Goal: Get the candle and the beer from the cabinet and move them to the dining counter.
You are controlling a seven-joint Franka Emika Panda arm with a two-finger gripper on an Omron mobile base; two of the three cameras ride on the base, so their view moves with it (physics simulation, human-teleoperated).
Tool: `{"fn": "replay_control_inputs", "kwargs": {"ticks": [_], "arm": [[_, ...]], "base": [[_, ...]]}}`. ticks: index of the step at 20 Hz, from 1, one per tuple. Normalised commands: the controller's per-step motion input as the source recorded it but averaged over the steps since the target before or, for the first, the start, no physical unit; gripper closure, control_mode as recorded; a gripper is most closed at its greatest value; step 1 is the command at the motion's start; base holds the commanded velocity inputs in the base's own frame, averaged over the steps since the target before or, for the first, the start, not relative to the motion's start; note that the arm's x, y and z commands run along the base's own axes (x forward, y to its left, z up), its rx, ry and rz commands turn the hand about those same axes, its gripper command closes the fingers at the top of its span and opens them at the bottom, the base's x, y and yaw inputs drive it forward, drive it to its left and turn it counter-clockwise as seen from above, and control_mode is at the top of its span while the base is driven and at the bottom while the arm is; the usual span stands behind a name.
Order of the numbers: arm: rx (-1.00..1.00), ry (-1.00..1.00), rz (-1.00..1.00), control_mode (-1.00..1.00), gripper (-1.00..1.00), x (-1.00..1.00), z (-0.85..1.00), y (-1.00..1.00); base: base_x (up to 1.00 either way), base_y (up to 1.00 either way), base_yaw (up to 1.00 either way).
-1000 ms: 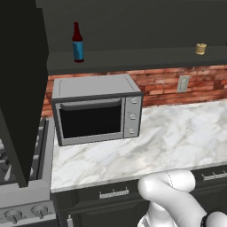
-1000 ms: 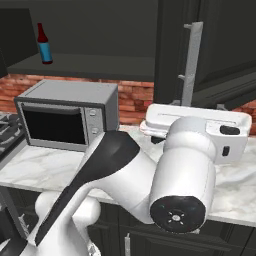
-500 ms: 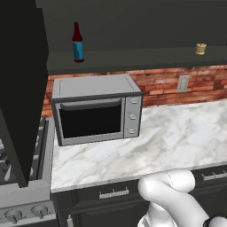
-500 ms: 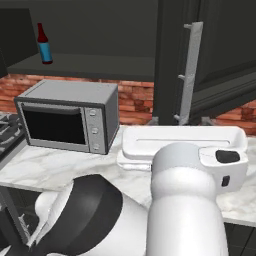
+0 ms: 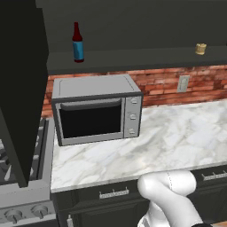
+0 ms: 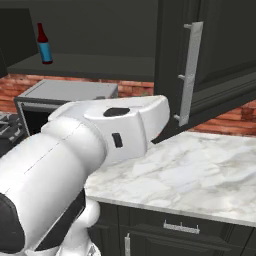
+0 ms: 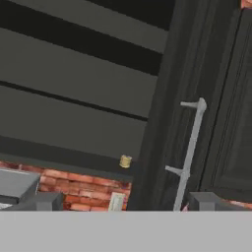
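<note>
the beer (image 5: 78, 42) stands upright at the left end of the open cabinet's (image 6: 210, 60) bottom shelf, above the microwave (image 5: 96, 114). the candle (image 5: 201, 48) sits well apart from it at the right end of the same shelf, near the open door's silver handle (image 7: 189, 153) in the hand view. the gripper (image 7: 125, 201) points forward at the shelf, its jaws spread wide and apparently holding nothing, though just the fingertips (image 7: 47, 201) show.

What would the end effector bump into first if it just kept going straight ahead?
Probably the cabinet: the open end effector points at its lowest shelf, about where the candle sits beside the opened door. Depth is hard to judge.
</note>
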Motion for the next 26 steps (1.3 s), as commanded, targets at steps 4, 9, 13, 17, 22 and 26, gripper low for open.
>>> {"fn": "replay_control_inputs", "kwargs": {"ticks": [4,9,13,17,22,26], "arm": [[-0.1,0.0,-0.46,-1.0,-1.0,0.61,0.01,0.98],[-0.01,-0.05,-0.58,-1.0,-1.0,0.62,0.0,0.63],[0.09,-0.1,-0.58,-1.0,-1.0,0.3,-0.05,0.26],[0.11,-0.07,-0.49,-1.0,-1.0,0.26,0.0,0.08],[0.03,0.0,-0.2,-1.0,-1.0,0.31,0.0,-0.07],[0.0,0.0,-0.07,-1.0,-1.0,0.29,0.0,-0.18]], "base": [[0.0,0.0,0.0],[0.0,0.0,0.0],[0.0,0.0,0.0],[0.0,0.0,0.0],[0.0,0.0,0.0],[0.0,0.0,0.0]]}}
